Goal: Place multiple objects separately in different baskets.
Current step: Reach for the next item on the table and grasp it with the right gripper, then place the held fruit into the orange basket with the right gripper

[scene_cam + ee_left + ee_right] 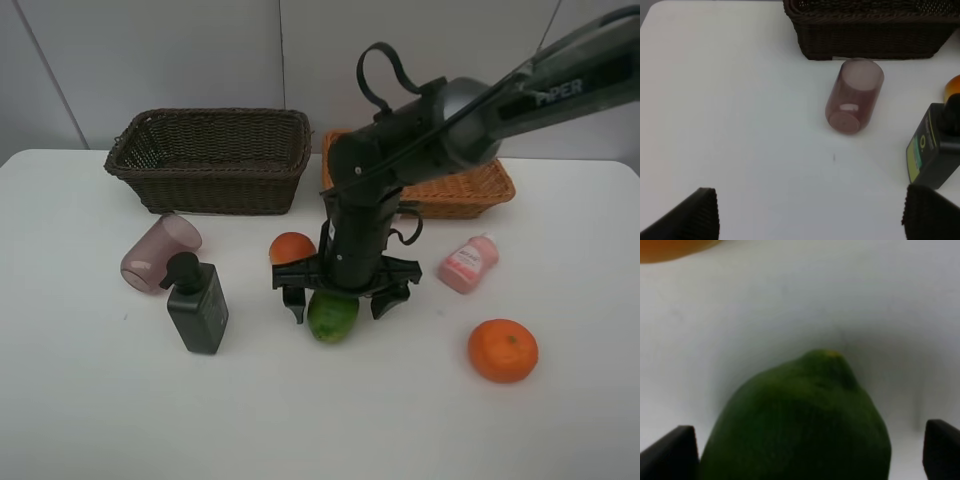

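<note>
Straddles the smooth green oval fruit (333, 318) with the right gripper (340, 303) spread wide, one finger to each side, neither seen touching. Finds it lying on its side on the white tabletop (80, 400), just beside the red-orange peach (291, 247), well short of the dark brown woven wicker basket (210, 190) and the light orange-brown woven wicker basket (470, 195). Looks firm, light and waxy-skinned; likely to slip out of a pinch near either tapered end. Best to close across the widest middle, low down, with a moderate squeeze. Holds the left gripper (810, 215) spread too, empty, above bare tabletop near the tipped translucent pink cup (852, 97) and the dark pump bottle (932, 150).
</note>
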`<state>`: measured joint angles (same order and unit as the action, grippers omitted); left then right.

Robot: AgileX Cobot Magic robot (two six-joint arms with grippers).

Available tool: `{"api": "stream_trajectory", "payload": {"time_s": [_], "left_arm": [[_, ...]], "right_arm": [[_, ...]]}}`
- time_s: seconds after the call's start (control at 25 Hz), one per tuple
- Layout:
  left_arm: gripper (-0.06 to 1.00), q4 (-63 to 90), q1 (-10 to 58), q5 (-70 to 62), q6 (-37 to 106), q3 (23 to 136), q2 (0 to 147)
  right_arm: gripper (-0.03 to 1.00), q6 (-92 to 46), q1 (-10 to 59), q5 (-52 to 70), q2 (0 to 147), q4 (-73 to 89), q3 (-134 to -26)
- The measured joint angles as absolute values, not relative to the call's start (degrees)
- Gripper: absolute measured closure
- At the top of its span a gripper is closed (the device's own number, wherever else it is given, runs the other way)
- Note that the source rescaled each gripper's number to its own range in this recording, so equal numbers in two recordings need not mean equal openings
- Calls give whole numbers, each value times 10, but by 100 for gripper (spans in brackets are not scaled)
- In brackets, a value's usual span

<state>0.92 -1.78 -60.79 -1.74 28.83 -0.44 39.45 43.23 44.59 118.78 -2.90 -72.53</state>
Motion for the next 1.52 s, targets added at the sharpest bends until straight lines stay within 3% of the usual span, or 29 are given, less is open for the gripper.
{"api": "stream_trajectory", "payload": {"time_s": [0.56,0.64,0.68,0.72,0.76,1.52], "left_arm": [[3,9,-18,-608,-17,288,-4],[3,9,-18,-608,-17,288,-4],[3,9,-18,-608,-17,288,-4],[3,9,-18,-608,-17,288,-4],[3,9,-18,-608,-17,288,-4],[3,9,-18,-608,-17,288,-4]], "right_arm": [[1,391,432,434,1188,-35,-725],[12,382,432,434,1188,-35,-725],[29,378,432,435,1188,-35,-725],[58,374,432,439,1188,-34,-725],[62,370,432,442,1188,-35,-725],[63,367,432,446,1188,-35,-725]]}}
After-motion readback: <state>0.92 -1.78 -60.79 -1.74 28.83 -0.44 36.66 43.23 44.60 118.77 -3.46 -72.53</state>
